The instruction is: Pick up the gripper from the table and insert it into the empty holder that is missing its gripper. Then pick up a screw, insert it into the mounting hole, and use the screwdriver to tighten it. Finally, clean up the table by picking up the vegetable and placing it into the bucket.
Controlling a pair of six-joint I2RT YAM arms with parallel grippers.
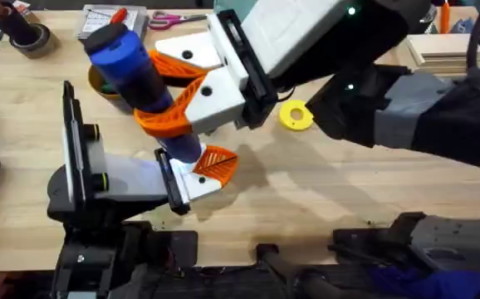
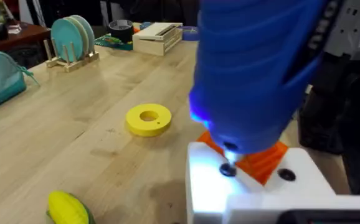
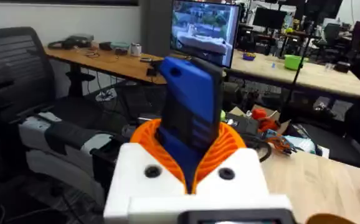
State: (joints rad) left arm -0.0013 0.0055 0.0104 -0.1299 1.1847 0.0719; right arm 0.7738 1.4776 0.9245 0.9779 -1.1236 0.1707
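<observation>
Bright blue screwdriver (image 1: pixel 132 71), orange ribbed gripper (image 1: pixel 217 163), yellow disc (image 1: pixel 296 115).

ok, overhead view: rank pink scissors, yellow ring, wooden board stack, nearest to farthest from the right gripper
From the right gripper, shut on the blue screwdriver:
1. Pink scissors: far table edge, just beyond it.
2. Yellow ring: mid-table, off to its right.
3. Wooden board stack: far right corner.

No readable text, label, brand or number on anything except partly readable pale lettering on the screwdriver.
</observation>
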